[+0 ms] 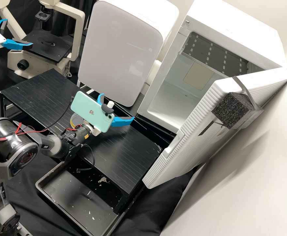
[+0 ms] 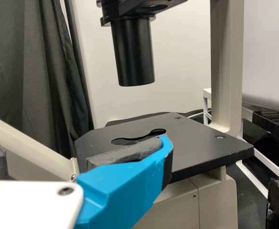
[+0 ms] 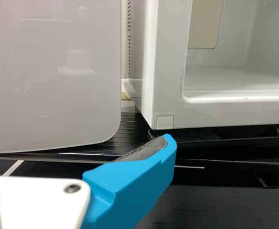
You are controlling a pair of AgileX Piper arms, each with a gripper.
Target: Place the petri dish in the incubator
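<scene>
The high view gives one foam block (image 1: 230,109) on one incubator's (image 1: 235,28) open door; right gripper (image 1: 118,106), spread wide, near it; left gripper (image 1: 18,32), also wide, well apart from it. Left wrist view: one microscope stage (image 2: 201,143).

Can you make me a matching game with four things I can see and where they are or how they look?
Things
1. Green phone
2. Foam block
3. Left gripper
4. Incubator

Places and states
A. By the microscope
B. With its door open
C. On the right arm
D. On the incubator's door

Right pairs: 1-C, 2-D, 3-A, 4-B
</scene>
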